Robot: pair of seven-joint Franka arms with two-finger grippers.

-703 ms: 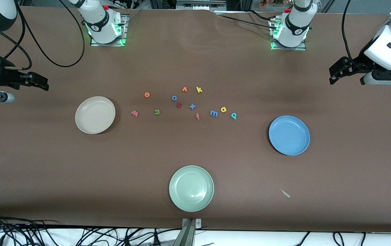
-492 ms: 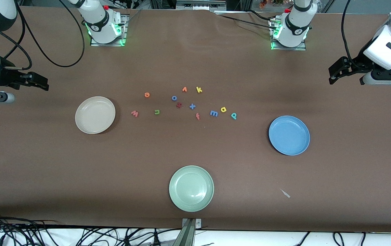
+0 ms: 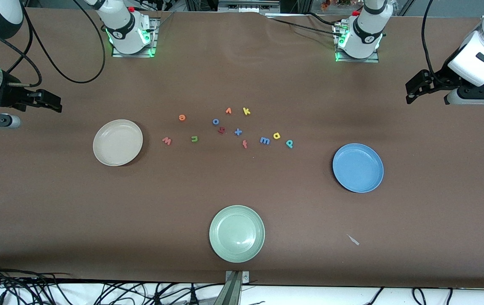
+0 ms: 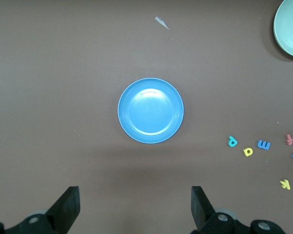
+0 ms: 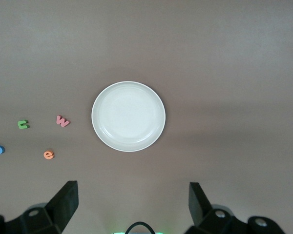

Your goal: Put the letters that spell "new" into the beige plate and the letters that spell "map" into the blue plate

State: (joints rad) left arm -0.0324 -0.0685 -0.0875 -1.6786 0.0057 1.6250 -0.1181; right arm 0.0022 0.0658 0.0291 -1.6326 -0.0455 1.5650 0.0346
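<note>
A: What stands at the right arm's end of the table?

B: The right gripper (image 3: 57,106) hangs in the air over bare table, fingers (image 5: 63,202) spread wide and grasping nothing. The beige plate (image 3: 117,142) lies flat near that end, nothing in it.

A: And the letters?

B: A loose scatter at mid-table, all flat on the brown surface. From the beige plate onward: salmon-pink w (image 3: 166,140), orange e (image 3: 181,117), green n (image 3: 194,138), blue o (image 3: 215,121), a dark red letter (image 3: 221,130) too small to read, orange v (image 3: 228,111), blue x (image 3: 238,131), red-orange f (image 3: 244,144), yellow k (image 3: 246,111), blue m (image 3: 264,140), yellow a (image 3: 276,136), teal p (image 3: 289,144). None touches a plate.

A: Nearest the front camera?

B: The pale green plate (image 3: 236,233), with a small pale scrap (image 3: 353,239) toward the left arm's end.

A: The left arm's end?

B: The blue plate (image 3: 358,167), holding nothing. The left gripper (image 3: 411,91) hangs over bare table, fingers (image 4: 68,207) parted, gripping nothing.
</note>
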